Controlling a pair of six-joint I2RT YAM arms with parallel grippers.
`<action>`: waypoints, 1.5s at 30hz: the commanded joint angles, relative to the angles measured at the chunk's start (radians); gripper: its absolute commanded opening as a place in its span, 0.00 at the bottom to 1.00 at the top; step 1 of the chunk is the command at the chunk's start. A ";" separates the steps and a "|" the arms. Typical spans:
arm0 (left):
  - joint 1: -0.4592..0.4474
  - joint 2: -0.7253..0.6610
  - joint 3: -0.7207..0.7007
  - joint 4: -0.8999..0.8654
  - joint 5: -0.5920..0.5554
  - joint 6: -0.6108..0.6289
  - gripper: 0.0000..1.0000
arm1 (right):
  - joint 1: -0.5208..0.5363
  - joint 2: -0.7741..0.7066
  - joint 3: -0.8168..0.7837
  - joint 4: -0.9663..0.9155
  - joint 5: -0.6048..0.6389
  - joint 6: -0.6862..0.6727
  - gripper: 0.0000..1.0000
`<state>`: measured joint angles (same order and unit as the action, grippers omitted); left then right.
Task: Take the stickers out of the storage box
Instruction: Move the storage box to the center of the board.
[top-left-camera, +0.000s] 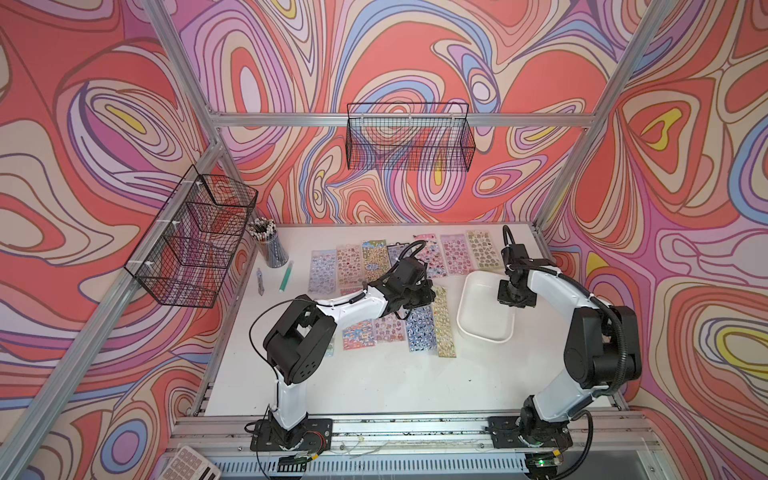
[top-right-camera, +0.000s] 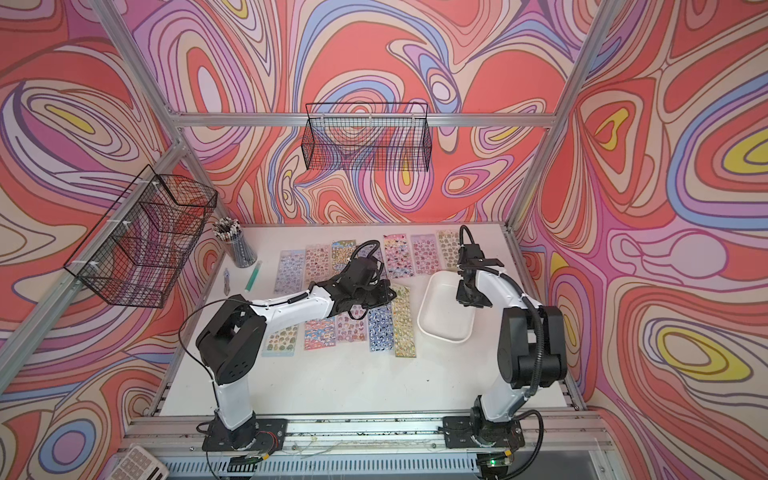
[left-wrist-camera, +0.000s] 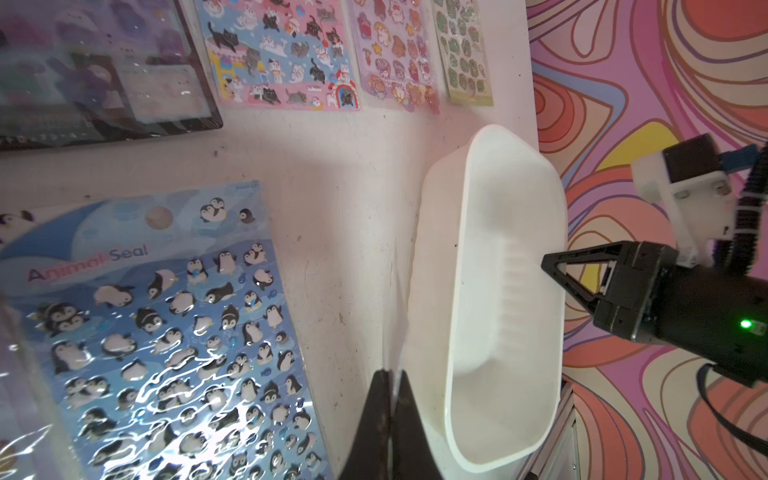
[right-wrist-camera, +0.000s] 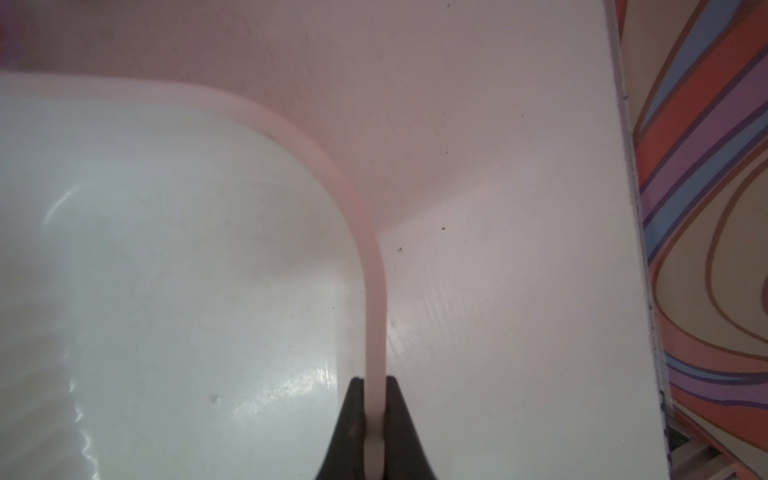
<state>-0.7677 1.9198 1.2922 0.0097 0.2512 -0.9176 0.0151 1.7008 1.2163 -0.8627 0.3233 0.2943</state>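
The stickers lie outside the box in two rows on the white table, a back row (top-left-camera: 453, 249) and a front row (top-left-camera: 357, 334). The penguin sheet (left-wrist-camera: 166, 311) is in the front row. The white storage box (top-left-camera: 484, 328) stands at the right with nothing in it. My right gripper (right-wrist-camera: 376, 380) is shut on the box's rim (right-wrist-camera: 374, 291). My left gripper (top-left-camera: 430, 293) is shut at the far end of a gold-green sheet (top-left-camera: 444, 324). In the left wrist view that sheet shows only as a thin edge running from between the tips.
A cup of pencils (top-left-camera: 272, 249), a green pen (top-left-camera: 284, 276) and a small metal tool (top-left-camera: 260, 280) sit at the back left. Black wire baskets hang on the left wall (top-left-camera: 195, 237) and the back wall (top-left-camera: 409, 141). A calculator (top-left-camera: 187, 465) lies off the front edge.
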 joint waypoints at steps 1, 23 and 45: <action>-0.020 0.062 0.039 0.057 -0.033 -0.058 0.00 | -0.003 0.054 0.045 -0.053 0.158 -0.075 0.03; -0.025 0.267 0.304 -0.173 -0.085 0.072 0.03 | -0.022 0.072 0.024 -0.015 0.214 -0.129 0.18; -0.026 -0.312 0.131 -0.435 -0.535 0.393 0.96 | -0.046 -0.421 -0.141 0.320 0.082 -0.035 0.79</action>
<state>-0.7940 1.7077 1.4792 -0.3244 -0.1162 -0.6048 -0.0277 1.3617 1.1549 -0.6914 0.4633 0.2340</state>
